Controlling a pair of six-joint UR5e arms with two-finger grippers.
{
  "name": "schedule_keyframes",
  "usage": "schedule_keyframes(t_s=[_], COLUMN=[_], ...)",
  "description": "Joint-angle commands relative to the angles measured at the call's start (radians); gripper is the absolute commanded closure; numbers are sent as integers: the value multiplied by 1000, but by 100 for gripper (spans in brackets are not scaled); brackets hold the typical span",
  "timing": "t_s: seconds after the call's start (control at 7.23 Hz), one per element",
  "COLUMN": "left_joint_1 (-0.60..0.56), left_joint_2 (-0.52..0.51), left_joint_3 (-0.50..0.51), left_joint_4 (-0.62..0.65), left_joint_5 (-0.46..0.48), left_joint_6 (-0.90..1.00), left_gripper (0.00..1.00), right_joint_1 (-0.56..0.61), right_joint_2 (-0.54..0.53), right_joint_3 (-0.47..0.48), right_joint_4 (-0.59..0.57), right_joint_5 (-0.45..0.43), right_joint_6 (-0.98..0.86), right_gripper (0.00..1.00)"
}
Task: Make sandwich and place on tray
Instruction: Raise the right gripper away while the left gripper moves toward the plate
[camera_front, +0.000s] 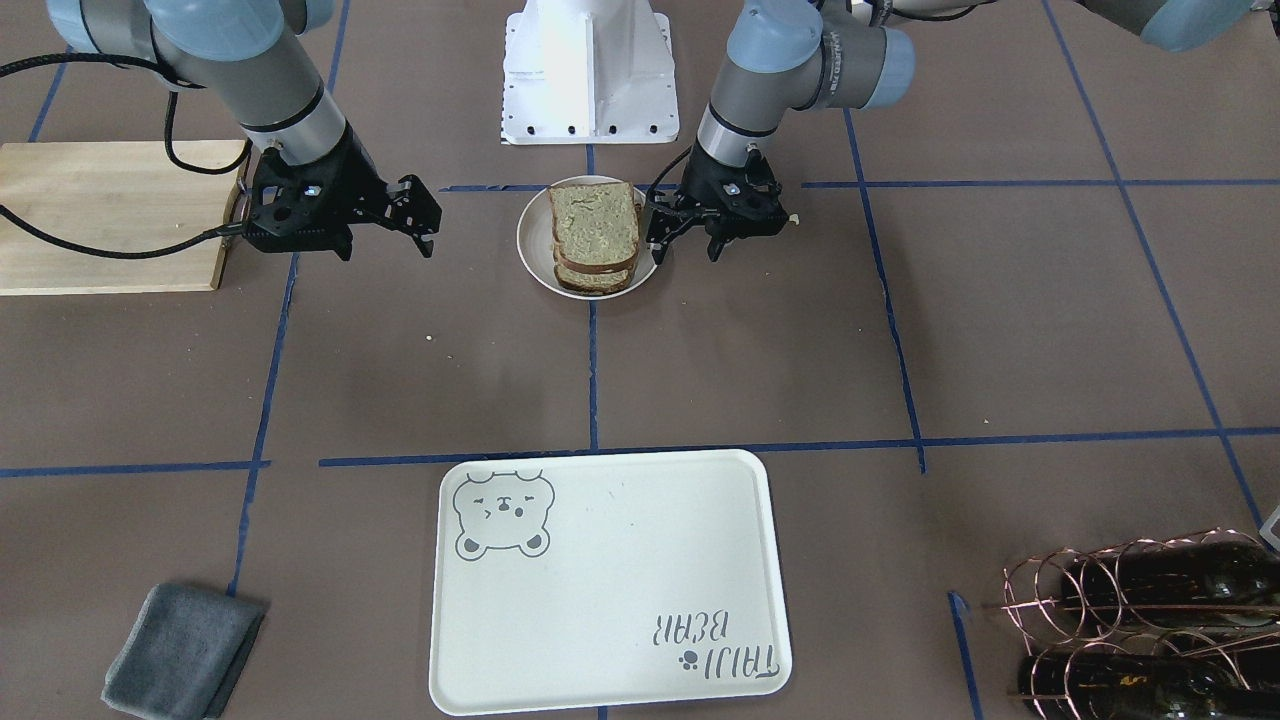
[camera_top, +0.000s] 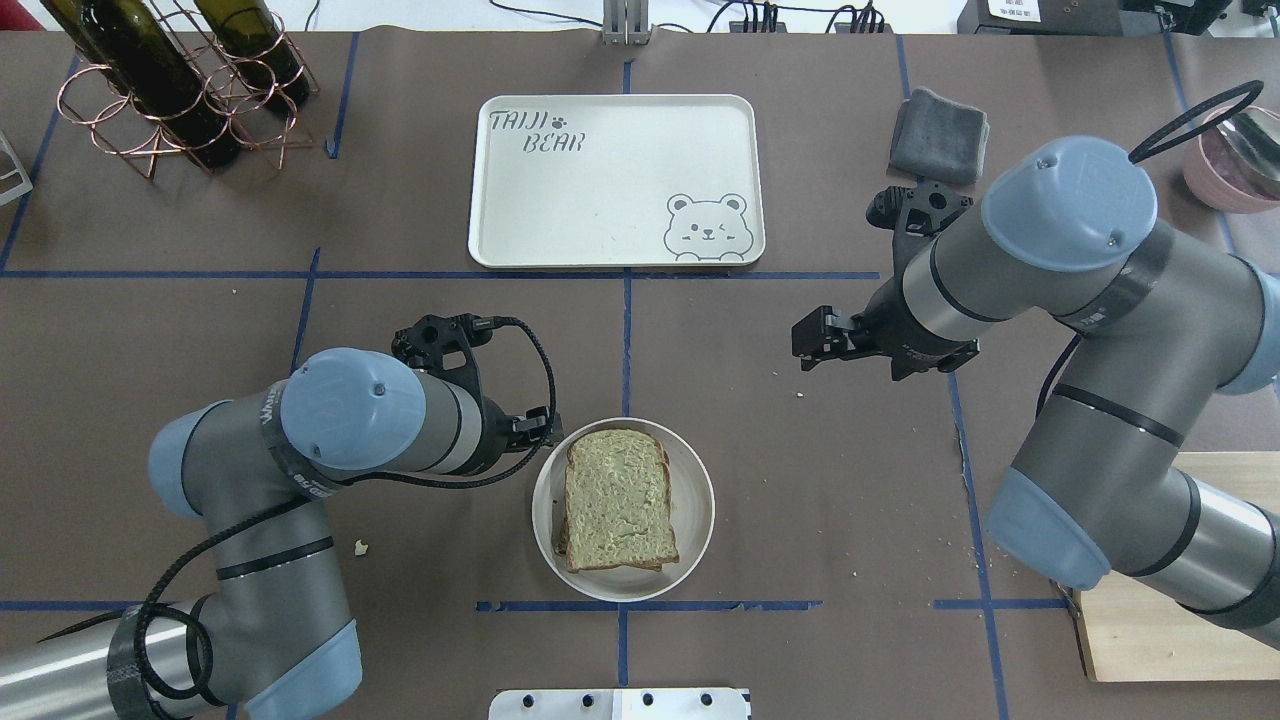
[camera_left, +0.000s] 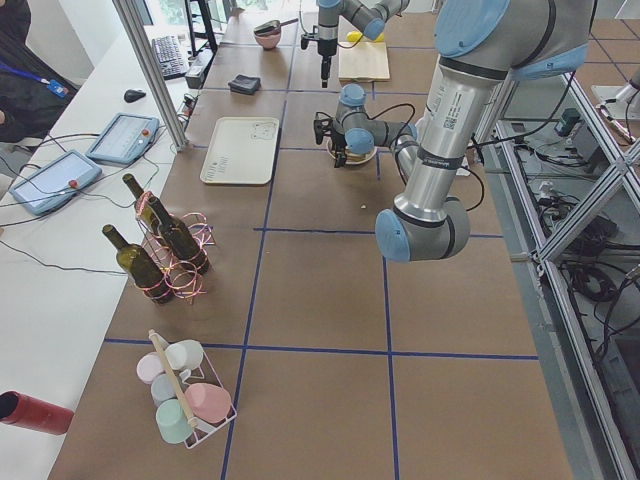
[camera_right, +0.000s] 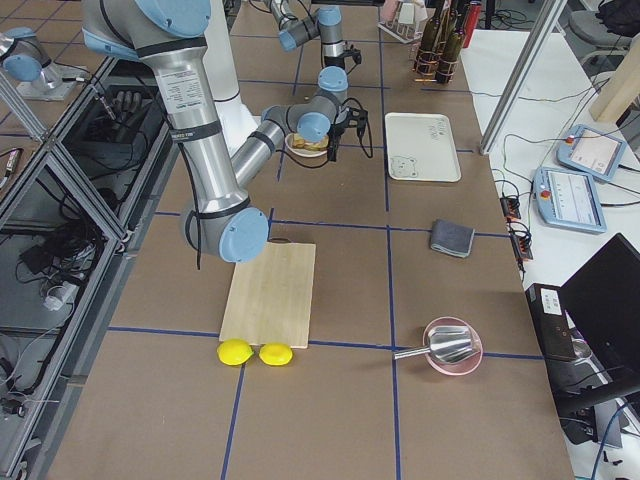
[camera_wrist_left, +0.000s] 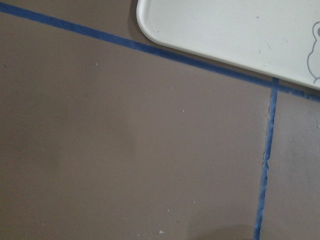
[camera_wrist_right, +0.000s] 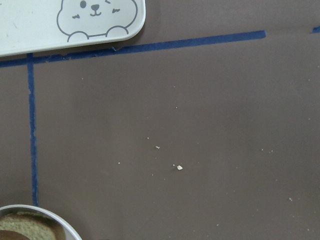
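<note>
The sandwich (camera_front: 595, 240) is a stack of pale bread slices with brown crust on a small round whitish plate (camera_front: 530, 255). It also shows in the overhead view (camera_top: 615, 500). The egg is hidden. The cream bear tray (camera_front: 610, 580) lies empty at the far side of the table (camera_top: 600, 190). My left gripper (camera_front: 687, 250) is open and empty, right beside the plate's rim (camera_top: 530, 425). My right gripper (camera_front: 388, 245) is open and empty, well to the other side of the plate (camera_top: 815, 345). A tray corner shows in each wrist view (camera_wrist_left: 240, 30) (camera_wrist_right: 30, 25).
A wooden cutting board (camera_front: 110, 215) lies on my right. A folded grey cloth (camera_top: 940, 135) lies next to the tray. A copper rack with wine bottles (camera_top: 170, 90) stands at the far left. A pink bowl (camera_top: 1230, 150) sits at the far right. Crumbs dot the mat.
</note>
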Motion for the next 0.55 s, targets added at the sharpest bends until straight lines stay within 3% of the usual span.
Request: schedule_keyframes(t_s=[0.0,0.42], left_joint_1=[32,66], left_joint_2=[-7,-14], left_joint_3=[7,27], left_joint_4=[7,7], left_joint_5=[11,11], left_joint_6=[-7,-7], left_gripper=[34,52], right_joint_1=[65,87], right_joint_2=[-7,-11], right_joint_3=[4,-3], right_joint_4=[-10,-10], right_joint_5=[63,78], right_joint_6=[-38,-63], right_gripper=[0,0])
